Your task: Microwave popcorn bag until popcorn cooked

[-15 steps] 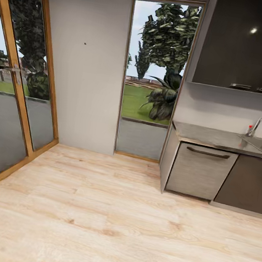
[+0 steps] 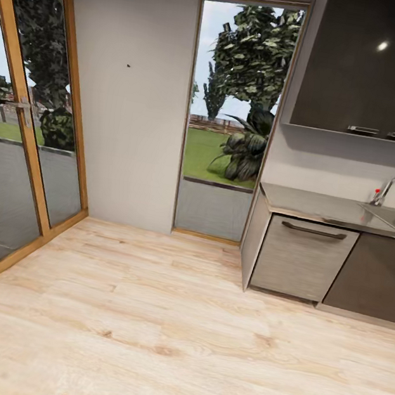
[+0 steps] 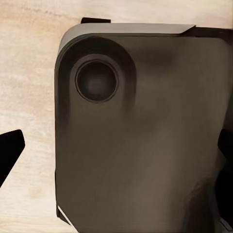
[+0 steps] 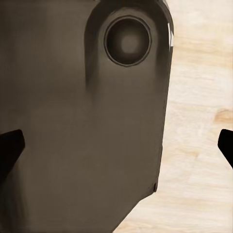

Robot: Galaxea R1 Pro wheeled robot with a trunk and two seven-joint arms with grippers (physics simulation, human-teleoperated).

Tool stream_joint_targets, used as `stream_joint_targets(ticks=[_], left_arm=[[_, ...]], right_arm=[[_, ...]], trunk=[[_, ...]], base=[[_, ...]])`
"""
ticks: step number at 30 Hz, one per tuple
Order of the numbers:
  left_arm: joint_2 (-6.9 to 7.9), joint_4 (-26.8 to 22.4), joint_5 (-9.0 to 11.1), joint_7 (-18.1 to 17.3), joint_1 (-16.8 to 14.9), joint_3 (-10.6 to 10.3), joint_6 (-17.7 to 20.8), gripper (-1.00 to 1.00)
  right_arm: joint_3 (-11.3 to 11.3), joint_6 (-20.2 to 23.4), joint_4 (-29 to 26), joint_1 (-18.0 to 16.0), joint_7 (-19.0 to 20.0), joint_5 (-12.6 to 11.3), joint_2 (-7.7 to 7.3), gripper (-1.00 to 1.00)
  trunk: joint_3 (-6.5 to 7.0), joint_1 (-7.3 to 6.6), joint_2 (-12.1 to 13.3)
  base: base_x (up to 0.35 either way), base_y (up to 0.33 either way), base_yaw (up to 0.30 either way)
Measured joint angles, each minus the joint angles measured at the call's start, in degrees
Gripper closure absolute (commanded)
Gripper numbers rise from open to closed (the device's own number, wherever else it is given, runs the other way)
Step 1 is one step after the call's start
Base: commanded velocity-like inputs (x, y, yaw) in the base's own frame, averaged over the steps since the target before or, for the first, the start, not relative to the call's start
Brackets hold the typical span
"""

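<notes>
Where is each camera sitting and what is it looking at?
Head view: up on the robot's head, facing a kitchen corner: wood floor, countertop, tap, garden window.
Left wrist view: by the left gripper, looking down at the robot's dark base.
Right wrist view: by the right gripper, also facing that base.
All three show the floor.

1. A dark grey-brown body panel (image 3: 145,145), smooth, with rounded corners and a round recessed socket (image 3: 96,80) (ringed by a raised lip).
2. Black fingertips (image 4: 9,145) at the edges of both wrist views.
</notes>
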Motion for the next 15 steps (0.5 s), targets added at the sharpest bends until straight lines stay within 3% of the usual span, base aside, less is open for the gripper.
stream_joint_targets(ticks=[6, 15], left_arm=[[0.0, -0.01, 0.02, 0.0, 0.0, 0.0, 0.0, -1.0], [0.0, -0.01, 0.06, 0.0, 0.0, 0.0, 0.0, -1.0]], right_arm=[[-0.38, -1.25, 0.0, 0.0, -0.17, -0.72, 0.1, -1.0], [-0.48, -2.26, 0.0, 0.0, -0.24, -0.95, 0.36, -1.0]], trunk=[[0.09, 0.0, 0.0], [0.52, 0.0, 0.0]], base=[[0.0, 0.0, -0.072], [0.0, 0.0, -0.231]])
